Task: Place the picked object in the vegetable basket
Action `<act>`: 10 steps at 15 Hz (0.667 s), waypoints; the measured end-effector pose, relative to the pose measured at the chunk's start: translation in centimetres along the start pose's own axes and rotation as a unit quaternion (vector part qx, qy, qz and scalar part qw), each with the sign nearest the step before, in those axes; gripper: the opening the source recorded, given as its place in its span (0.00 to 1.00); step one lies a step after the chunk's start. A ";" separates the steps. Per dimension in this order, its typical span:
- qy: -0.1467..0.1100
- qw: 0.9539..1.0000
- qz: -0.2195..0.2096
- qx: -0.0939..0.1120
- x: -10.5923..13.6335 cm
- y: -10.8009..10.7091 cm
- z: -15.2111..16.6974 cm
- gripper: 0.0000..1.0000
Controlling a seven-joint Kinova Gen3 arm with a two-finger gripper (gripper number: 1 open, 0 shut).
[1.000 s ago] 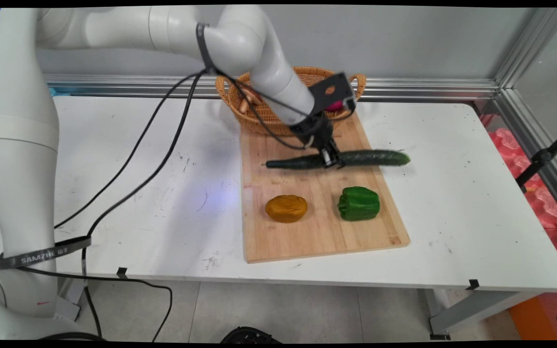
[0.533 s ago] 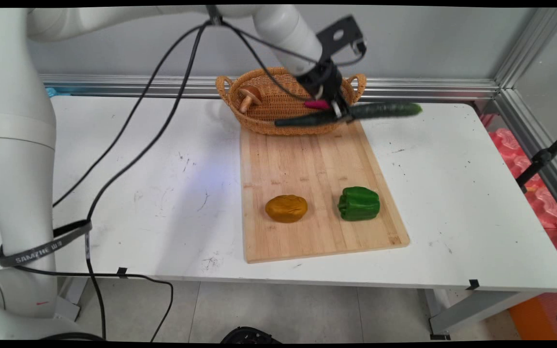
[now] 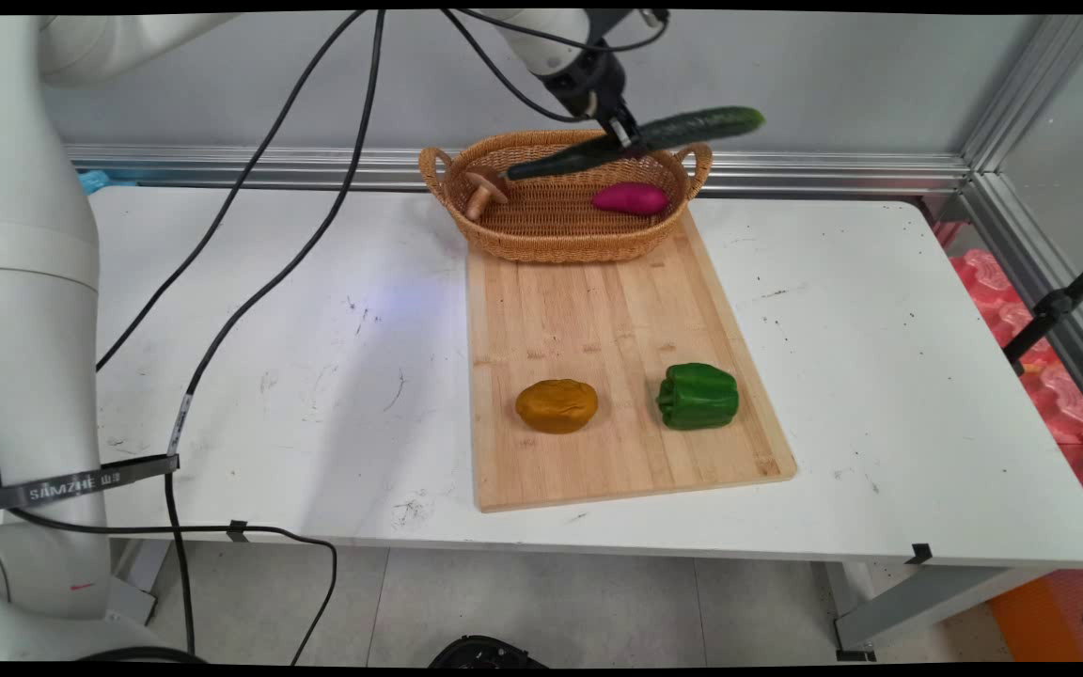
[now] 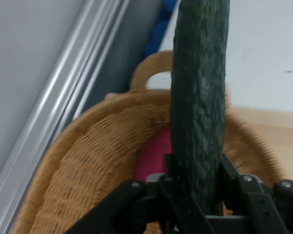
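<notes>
Jaws of black two-finger gripper clamped on long dark green cucumber around its middle, cucumber crosswise between jaws, held in air above woven wicker basket. Basket holds magenta sweet potato and brown mushroom. Basket sits at far end of wooden cutting board on white bench. Orange-brown potato and green bell pepper lie on board's near part

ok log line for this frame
claw: shut on cucumber | cucumber: held above basket | basket: mushroom, pink yam | board: potato, pepper
</notes>
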 end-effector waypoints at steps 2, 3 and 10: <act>-0.001 1.000 -0.015 0.010 -1.0 -1.4 0.5 0.00; -0.002 1.000 -0.022 0.013 -1.5 -1.9 0.8 0.00; 0.002 0.999 -0.048 0.010 -3.7 -3.3 3.0 0.00</act>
